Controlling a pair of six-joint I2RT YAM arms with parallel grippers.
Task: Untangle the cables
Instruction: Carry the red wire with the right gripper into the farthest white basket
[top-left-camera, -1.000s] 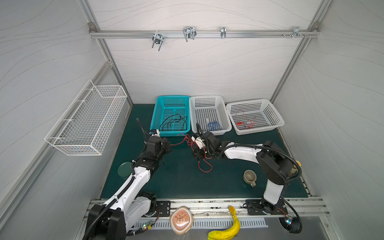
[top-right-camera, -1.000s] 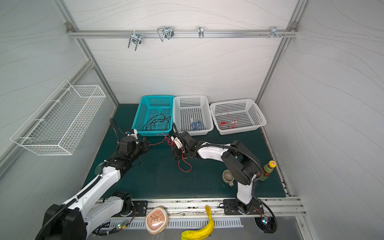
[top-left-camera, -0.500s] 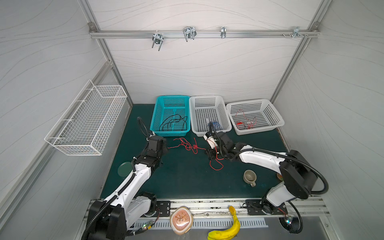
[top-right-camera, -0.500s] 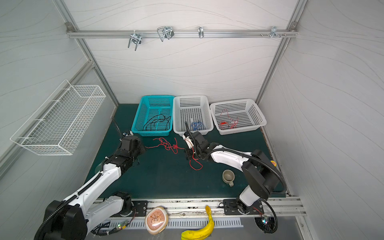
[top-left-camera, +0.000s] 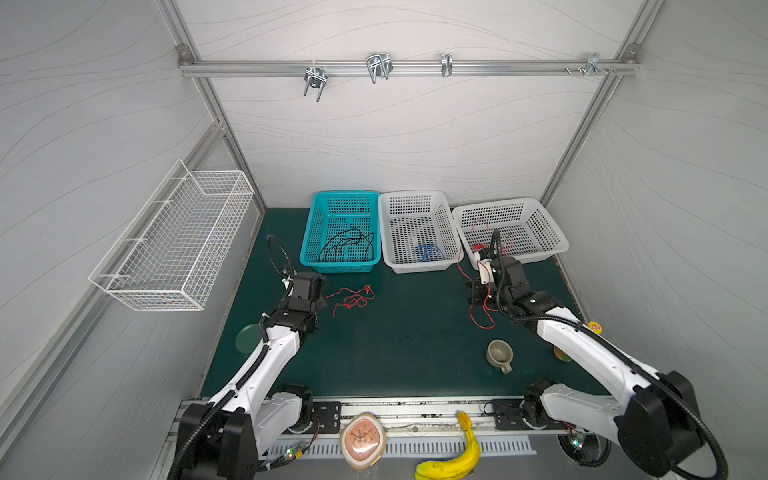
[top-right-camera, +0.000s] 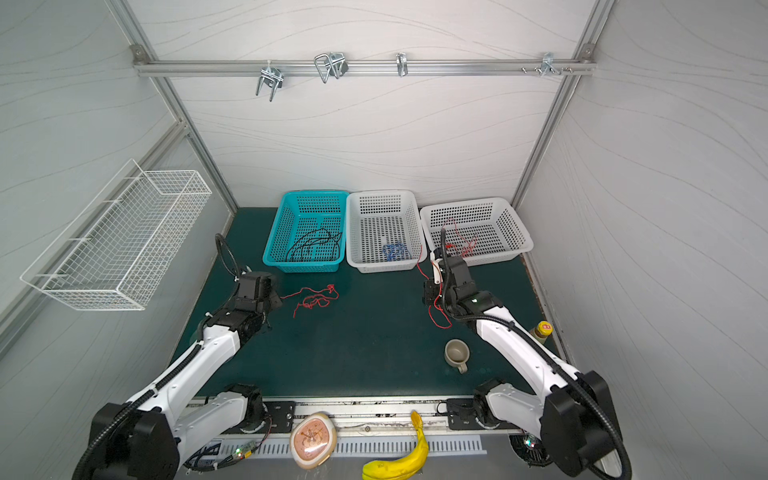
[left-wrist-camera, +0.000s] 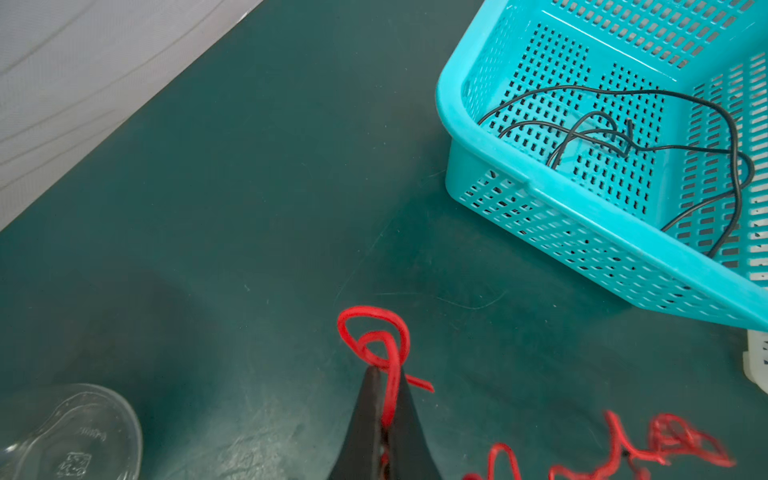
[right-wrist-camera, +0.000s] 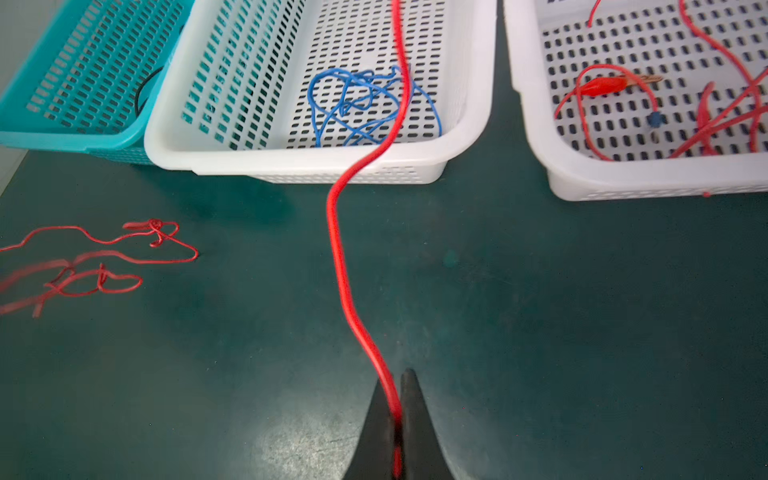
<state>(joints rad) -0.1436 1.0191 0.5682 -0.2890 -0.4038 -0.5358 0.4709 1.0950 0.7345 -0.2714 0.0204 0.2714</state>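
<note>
top views overhead, share whole table; wrist views close, low, forward

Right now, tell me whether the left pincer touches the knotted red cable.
Touching. The left wrist view shows the left pincer shut on the knotted red cable.

Mat dull green, matt, scuffed pale in places; teal basket perforated plastic, slight gloss; white basket same plastic, smooth; red cable smooth sheath, faint sheen; my right fingers matt black, smooth.
</note>
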